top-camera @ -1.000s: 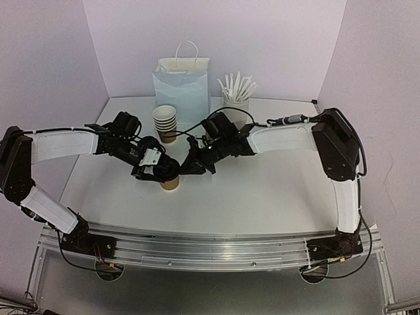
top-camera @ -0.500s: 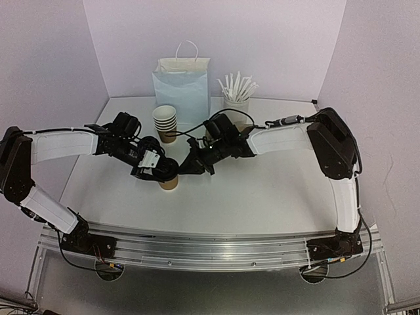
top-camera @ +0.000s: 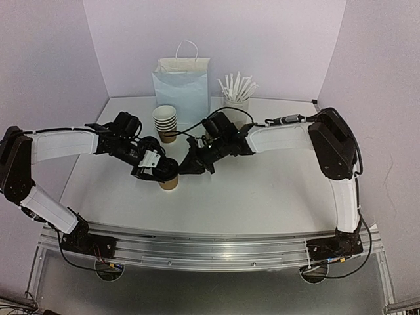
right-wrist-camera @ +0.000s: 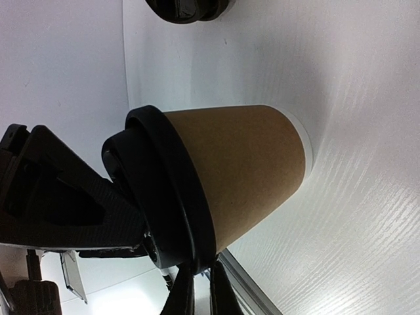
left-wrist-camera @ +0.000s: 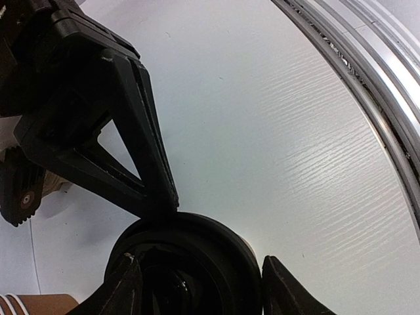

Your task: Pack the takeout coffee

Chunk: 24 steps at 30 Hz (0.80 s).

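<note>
A brown paper cup (top-camera: pixel 171 184) (right-wrist-camera: pixel 243 170) stands on the table near the front left, with a black lid (left-wrist-camera: pixel 197 236) (right-wrist-camera: pixel 167 190) sitting on its mouth. My left gripper (top-camera: pixel 157 172) (left-wrist-camera: pixel 200 259) comes down over it, one finger on each side of the lid, closed against its rim. My right gripper (top-camera: pixel 190 167) (right-wrist-camera: pixel 200 275) reaches in from the right. Its jaws are shut and its tips touch the lid's edge. A stack of brown cups (top-camera: pixel 165 121) stands behind.
A white handled paper bag (top-camera: pixel 182 85) stands at the back, with a white cup of white sticks (top-camera: pixel 236 98) to its right. A black round thing (right-wrist-camera: pixel 187 8) lies on the table beyond the cup. The metal rail (top-camera: pixel 197 246) runs along the front edge.
My right gripper has edged left against the lid's rim. My left gripper's jaws have narrowed slightly around the lid. The cup has not moved.
</note>
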Each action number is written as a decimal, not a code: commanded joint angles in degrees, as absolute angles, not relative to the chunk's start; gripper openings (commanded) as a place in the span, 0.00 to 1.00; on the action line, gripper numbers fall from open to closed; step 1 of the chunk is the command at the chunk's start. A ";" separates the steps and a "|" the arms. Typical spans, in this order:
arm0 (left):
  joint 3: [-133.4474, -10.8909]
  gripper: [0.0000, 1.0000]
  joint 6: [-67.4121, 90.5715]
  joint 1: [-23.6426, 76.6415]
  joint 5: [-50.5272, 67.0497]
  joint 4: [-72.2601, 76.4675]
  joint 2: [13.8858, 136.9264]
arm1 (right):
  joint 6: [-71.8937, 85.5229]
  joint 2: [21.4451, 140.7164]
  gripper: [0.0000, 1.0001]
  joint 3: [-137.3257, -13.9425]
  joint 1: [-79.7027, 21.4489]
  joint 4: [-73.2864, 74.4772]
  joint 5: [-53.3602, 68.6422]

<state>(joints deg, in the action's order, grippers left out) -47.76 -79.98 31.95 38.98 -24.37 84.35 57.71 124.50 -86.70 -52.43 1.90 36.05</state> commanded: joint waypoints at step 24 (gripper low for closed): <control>-57.69 0.83 -68.25 31.71 37.49 -35.82 82.59 | 45.76 115.85 0.33 -95.51 -53.21 17.19 20.34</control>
<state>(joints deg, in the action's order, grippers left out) -54.39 -70.32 32.20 35.93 -34.47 84.51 47.49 119.38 -94.50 -53.19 16.39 22.67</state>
